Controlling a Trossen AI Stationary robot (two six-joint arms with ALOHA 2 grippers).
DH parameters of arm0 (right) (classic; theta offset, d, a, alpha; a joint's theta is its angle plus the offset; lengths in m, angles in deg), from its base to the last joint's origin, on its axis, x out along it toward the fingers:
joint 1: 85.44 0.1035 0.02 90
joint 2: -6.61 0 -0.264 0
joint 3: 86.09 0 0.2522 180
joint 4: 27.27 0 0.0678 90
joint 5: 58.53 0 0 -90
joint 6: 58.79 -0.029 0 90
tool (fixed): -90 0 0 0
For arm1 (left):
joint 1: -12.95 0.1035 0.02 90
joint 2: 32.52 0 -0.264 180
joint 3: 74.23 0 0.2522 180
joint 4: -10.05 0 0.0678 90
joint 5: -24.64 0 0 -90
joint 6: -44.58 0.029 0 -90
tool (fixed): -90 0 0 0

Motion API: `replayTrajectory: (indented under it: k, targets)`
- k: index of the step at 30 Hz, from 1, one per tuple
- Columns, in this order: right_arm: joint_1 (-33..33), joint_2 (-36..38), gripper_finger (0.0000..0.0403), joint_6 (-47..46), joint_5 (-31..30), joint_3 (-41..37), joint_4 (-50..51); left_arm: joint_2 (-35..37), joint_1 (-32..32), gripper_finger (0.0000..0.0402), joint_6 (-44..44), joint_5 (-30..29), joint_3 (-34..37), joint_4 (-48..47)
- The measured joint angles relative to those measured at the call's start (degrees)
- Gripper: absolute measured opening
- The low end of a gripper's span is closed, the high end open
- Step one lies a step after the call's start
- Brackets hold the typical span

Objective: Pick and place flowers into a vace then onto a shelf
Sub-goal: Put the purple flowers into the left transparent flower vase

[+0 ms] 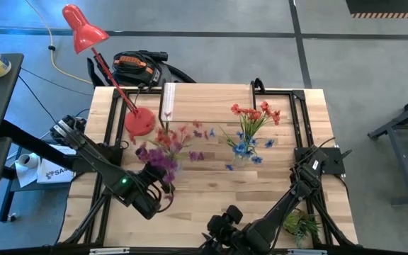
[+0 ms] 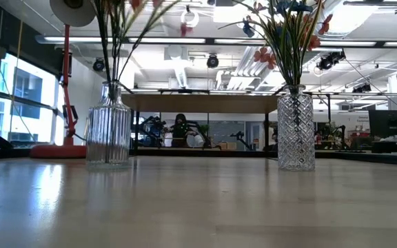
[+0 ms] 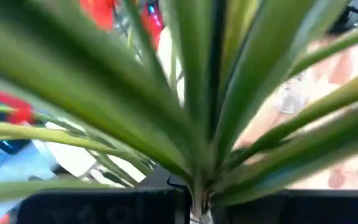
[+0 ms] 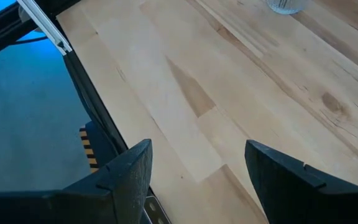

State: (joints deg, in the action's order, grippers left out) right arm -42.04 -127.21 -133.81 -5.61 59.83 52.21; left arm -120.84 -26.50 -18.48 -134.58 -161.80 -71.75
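Green flower stems [image 3: 197, 124] filled the left gripper [image 1: 163, 190], beside the ribbed vase [image 2: 109, 124]; its hold couldn't be told. Loosening could drop them. The right gripper [image 4: 197, 180] waited, spread, empty.

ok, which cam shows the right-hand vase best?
Low view: the diamond-cut glass vase stands fully visible and upright, stems inside. High view shows only its red and blue blossoms from above. Right wrist catches a sliver of glass base. Left wrist: a blurred, unidentifiable glass shape.
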Motion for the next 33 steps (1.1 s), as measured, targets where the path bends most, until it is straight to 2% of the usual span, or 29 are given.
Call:
replayTrajectory:
  k: [5, 10, 15, 23, 27, 33]
  targets:
    - [0.01, 0.0, 0.0247, -0.01, 0.0, 0.0, 0.0, -0.05, 0.72, 0.0053, 3.24, 5.24, 4.94, 7.17]
    - [0.0, 0.02, 0.0247, -0.01, 0.01, 0.0, -0.01, -0.05, 1.29, 0.0054, 6.27, 7.74, 9.25, 14.08]
    - [0.01, 0.02, 0.0247, -0.01, 0.01, 0.0, -0.29, -0.04, 1.26, 0.007, 6.07, 7.35, 10.09, 14.46]
    - [0.0, 0.04, 0.0247, -0.03, 0.03, 0.0, -0.43, -0.04, 2.33, 0.0061, 6.47, 6.18, 10.09, 15.46]
    - [0.0, 0.04, 0.0247, 0.41, -0.39, 0.0, -1.81, -0.04, 2.4, 0.0065, 10.5, 5.28, 10.09, 18.33]
    - [-0.26, -2.37, 0.0247, 10.23, -11.33, 0.17, -5.6, -0.04, 2.35, 0.0062, 15.23, 5.71, 10.09, 20.57]
